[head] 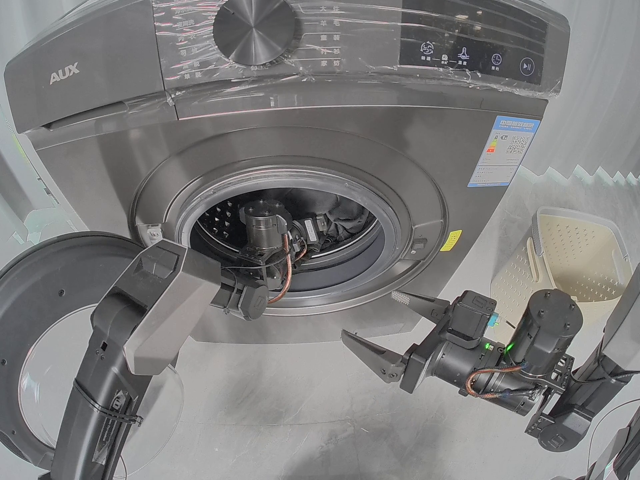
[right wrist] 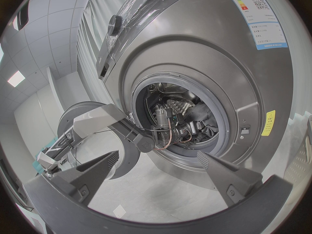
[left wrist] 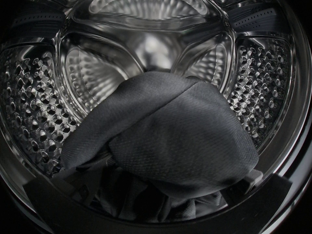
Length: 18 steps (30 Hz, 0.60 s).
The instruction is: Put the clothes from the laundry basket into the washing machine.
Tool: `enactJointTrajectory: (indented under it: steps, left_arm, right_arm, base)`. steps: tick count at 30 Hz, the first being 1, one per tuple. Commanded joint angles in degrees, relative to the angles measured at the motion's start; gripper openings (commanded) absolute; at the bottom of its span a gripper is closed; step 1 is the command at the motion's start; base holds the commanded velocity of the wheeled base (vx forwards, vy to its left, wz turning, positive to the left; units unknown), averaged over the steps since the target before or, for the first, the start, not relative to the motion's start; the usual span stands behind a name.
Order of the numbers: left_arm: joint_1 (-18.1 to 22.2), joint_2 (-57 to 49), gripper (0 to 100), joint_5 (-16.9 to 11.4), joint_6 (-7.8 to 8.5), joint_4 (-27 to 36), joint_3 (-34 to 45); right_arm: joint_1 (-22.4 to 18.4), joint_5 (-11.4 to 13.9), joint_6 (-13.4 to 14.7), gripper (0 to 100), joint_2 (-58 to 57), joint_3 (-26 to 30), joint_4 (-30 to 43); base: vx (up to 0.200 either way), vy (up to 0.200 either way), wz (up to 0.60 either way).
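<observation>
Laundry in the steel drum point(left wrist: 42, 91) of the front-loading washing machine point(head: 373, 141): a dark grey garment point(left wrist: 169, 130), heaped low at the front, just inside the door opening. Lies draped over the left gripper point(left wrist: 169, 168), hiding the fingertips; to judge by the finger bases set wide at either side of the cloth, released rather than clamped. More dark folds underneath, against the drum's lower lip. Behind the heap, bare perforated steel wall and ribbed back plate. In the head view, left arm passing through the door opening, wrist inside it, dark fabric bunched just to the wrist's right. Round door point(head: 47, 301) swung fully open on the robot's left. Outside the machine, right gripper point(head: 369, 315) hovering low over the pale floor point(head: 280, 401), in front of the machine's lower right corner, fingers spread wide, grasping nothing, pointed toward the door opening. Cream perforated laundry basket point(head: 517, 281) standing on the floor to the right of the machine, near the right arm, holed inner walls showing. Clear film taped over the control panel point(head: 347, 28) along the machine's top.
</observation>
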Motion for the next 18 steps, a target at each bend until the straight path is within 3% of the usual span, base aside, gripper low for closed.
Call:
enactJointTrajectory:
  steps: [1, 3, 8, 13, 18]
  left_arm:
    - [-1.3, -8.6, 100, -0.7, 0.15, -0.5, 10.5]
    - [-1.7, -12.1, 100, -1.2, 0.41, -0.5, 15.5]
    - [-2.9, -19.4, 100, -2.6, 4.36, -3.2, 28.8]
    - [-4.7, -25.1, 100, -4.8, 5.24, -5.1, 40.5]
    - [-6.2, -27.9, 100, -6.5, 7.62, -9.2, 49.2]
  right_arm:
    - [-0.1, 0.0, 0.0, 100, -0.1, 0.2, 0.0]
    - [-0.2, 0.0, 0.0, 100, -0.3, 0.1, 0.0]
    - [-0.2, 0.0, 0.0, 100, -0.4, 0.2, 0.1]
    - [-0.4, -0.1, 0.0, 100, -0.5, 0.8, 0.1]
    - [-0.9, -0.1, 0.1, 100, -0.7, 1.1, 0.1]
  base:
    - [0.0, 0.0, 0.0]
    - [0.0, 0.0, 0.0]
    - [0.0, 0.0, 0.0]
    - [0.0, 0.0, 0.0]
    - [0.0, 0.0, 0.0]
